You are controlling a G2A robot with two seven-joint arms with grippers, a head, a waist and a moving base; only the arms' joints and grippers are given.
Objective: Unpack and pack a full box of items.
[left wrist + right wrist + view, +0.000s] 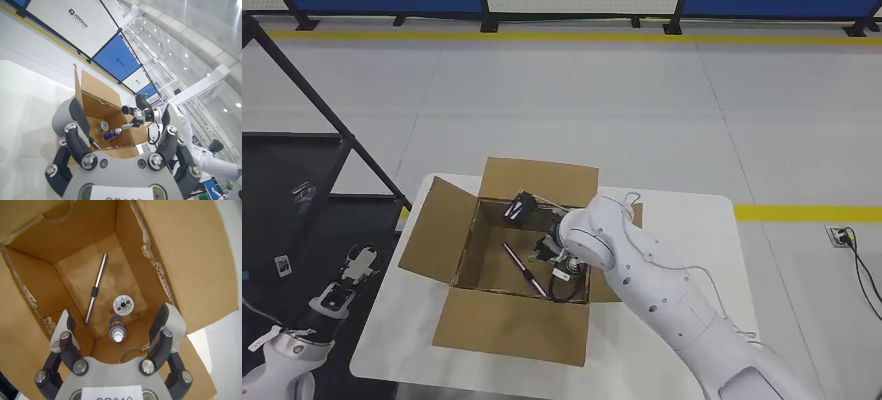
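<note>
Table (682, 235), box (510, 328) toward its 10 o'clock: right gripper (116, 311), jaws spread above the can (117, 330), should descend centred on it, clear of the corner walls.

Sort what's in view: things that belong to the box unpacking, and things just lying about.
Job: box; rod, spray can and round metal part inside it; right gripper, fingers open, above them.
Lying about: table under the box; black frame beside it; yellow floor line; floor socket.
</note>
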